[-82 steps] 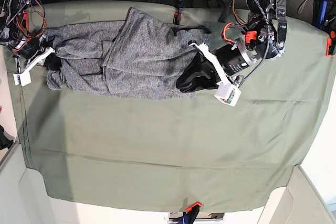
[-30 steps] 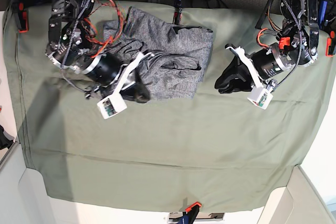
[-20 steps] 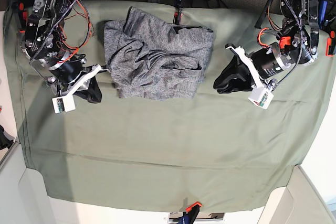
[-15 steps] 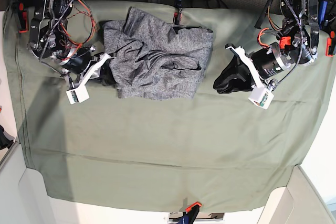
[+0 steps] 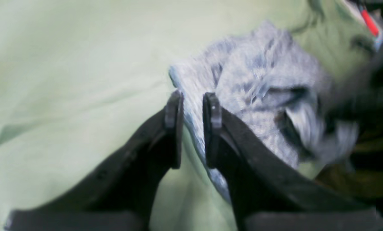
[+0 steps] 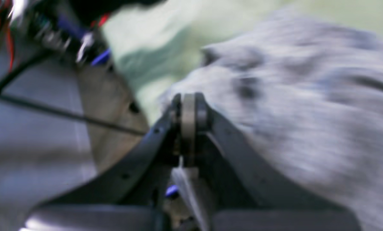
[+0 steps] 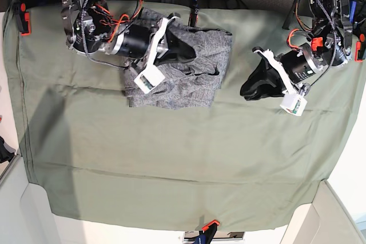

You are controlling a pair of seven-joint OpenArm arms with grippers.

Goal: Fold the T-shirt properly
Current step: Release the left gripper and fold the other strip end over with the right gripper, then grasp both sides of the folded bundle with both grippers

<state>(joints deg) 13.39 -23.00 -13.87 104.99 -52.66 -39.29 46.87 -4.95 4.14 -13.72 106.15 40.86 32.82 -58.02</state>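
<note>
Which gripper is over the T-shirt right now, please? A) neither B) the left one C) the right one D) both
C: in the base view the right gripper lies over the T-shirt, while the left gripper is off to the side above the cloth.

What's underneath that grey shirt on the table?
The T-shirt lies on the olive-green table cloth. The right gripper hovers above it. Anything beneath the shirt's folds is hidden.
</note>
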